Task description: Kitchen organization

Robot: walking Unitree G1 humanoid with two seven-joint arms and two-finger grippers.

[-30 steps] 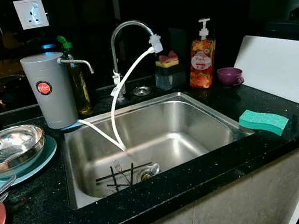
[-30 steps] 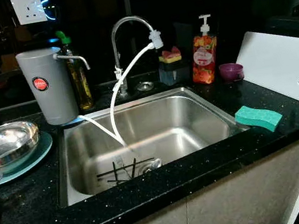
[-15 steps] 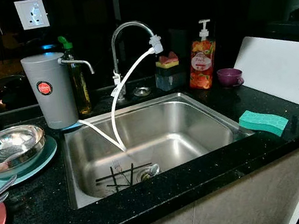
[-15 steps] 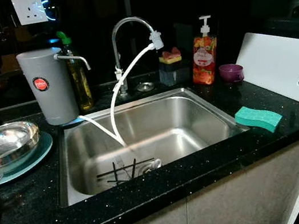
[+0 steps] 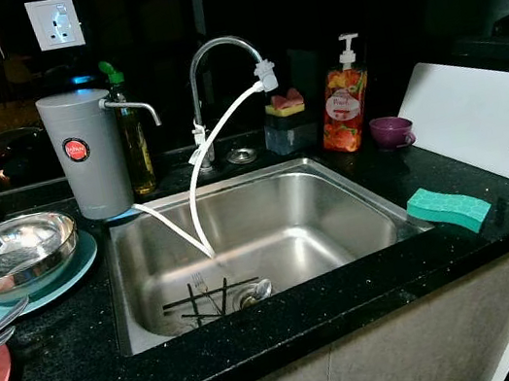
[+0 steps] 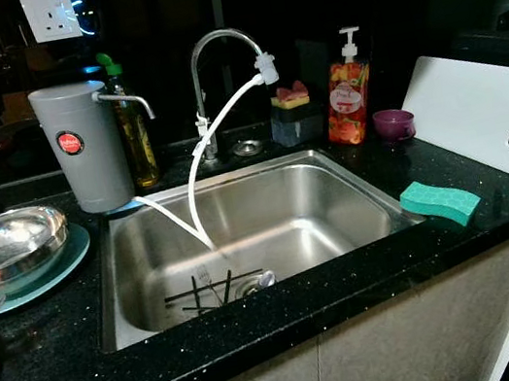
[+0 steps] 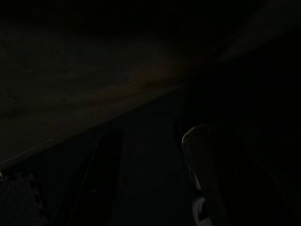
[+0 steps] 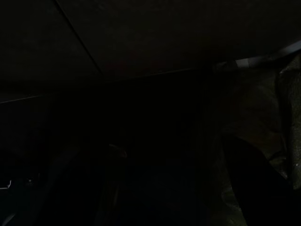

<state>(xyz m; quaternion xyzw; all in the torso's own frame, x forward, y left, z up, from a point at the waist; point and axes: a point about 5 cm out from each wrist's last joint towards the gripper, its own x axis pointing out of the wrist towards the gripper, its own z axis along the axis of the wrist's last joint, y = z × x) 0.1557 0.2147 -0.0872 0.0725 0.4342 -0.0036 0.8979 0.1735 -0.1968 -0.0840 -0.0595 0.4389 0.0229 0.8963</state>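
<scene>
Dark, glossy back wall (image 5: 154,11) with white socket (image 5: 54,23). Black speckled countertop (image 5: 69,371) over pale cabinet front (image 5: 411,350). Dim lighting.

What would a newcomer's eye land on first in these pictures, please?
Probably the bright steel sink set in the black counter, with cutlery lying by its drain under the curved tap. Next, the green sponge on the counter to the sink's right, and the white board leaning behind it.

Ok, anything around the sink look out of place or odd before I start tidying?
A few things. Cutlery, a fork and spoon among dark sticks, lies loose over the drain of the steel sink. The green sponge lies beside the sink's right rim. A steel bowl sits stacked on a teal plate. No spills visible.
</scene>
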